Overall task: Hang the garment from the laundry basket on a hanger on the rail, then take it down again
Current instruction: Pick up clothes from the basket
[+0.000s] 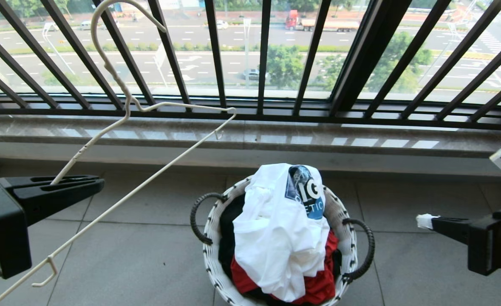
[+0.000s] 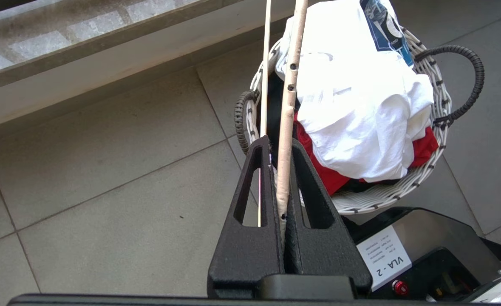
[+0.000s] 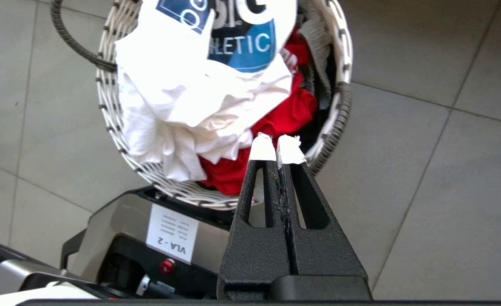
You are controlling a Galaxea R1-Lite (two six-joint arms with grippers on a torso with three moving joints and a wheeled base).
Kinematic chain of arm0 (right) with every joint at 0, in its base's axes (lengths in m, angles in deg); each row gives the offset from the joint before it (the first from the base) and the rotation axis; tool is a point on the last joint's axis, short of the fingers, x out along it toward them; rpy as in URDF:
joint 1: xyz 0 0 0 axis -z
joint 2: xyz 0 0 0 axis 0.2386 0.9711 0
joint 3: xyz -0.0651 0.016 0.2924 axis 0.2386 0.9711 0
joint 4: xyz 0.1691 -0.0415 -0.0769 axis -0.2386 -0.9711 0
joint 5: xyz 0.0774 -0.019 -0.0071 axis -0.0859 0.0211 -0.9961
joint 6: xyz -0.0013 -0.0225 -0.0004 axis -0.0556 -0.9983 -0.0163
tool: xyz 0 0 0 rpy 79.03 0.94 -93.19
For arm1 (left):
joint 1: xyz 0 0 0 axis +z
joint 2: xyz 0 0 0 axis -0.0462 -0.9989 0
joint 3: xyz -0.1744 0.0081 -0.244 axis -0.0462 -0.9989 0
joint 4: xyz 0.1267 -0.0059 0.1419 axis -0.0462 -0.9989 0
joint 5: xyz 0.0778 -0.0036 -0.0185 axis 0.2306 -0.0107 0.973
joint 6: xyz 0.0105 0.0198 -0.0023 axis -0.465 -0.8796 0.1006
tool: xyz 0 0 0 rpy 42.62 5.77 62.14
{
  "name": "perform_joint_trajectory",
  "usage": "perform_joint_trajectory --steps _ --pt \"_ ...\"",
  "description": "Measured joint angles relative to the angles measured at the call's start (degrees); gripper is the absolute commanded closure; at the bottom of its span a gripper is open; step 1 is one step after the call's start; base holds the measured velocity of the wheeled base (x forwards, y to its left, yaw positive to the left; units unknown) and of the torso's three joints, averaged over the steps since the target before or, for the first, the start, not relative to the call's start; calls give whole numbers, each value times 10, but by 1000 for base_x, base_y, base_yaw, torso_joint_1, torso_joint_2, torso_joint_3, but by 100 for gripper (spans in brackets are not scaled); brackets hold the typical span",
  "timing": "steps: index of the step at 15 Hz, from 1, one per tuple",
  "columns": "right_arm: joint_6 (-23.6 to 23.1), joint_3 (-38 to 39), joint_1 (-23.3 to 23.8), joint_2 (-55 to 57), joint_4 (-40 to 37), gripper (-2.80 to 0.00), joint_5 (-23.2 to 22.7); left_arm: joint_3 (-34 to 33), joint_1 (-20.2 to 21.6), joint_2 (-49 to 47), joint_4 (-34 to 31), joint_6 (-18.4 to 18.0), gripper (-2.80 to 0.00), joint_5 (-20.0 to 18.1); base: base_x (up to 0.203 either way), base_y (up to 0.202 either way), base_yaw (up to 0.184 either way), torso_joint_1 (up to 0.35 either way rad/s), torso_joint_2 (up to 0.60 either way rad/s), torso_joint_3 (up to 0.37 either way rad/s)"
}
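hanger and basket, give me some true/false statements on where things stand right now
1. The left gripper is shut on the hanger. True.
2. The white T-shirt is already on the hanger. False: it lies in the basket, on top of a red garment.
3. The right gripper is shut and holds nothing. True.
4. The basket stands on the window ledge. False: it stands on the tiled floor below the ledge.
5. The hanger hangs from a rail. False: it is only held up in the left gripper; no rail is in view.
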Motion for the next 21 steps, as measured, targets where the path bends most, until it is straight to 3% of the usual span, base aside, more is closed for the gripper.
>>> perform_joint_trajectory --steps 3,10,11,16,21 --pt "64 -56 -97 92 21 0 51 4 0 2 1 1 0 8 0 0 0 0 0 0" --pt "43 -205 -145 294 23 0 95 9 3 -2 1 0 0 9 0 0 0 0 0 0" --pt "39 -224 -152 317 23 -280 97 9 5 -2 1 0 0 9 0 0 0 0 0 0" --pt "40 -274 -173 370 27 -280 126 11 24 -3 1 -1 0 8 0 0 0 0 0 0" --pt "39 -288 -182 420 62 -280 228 9 25 -3 1 -4 0 7 0 0 0 0 0 0"
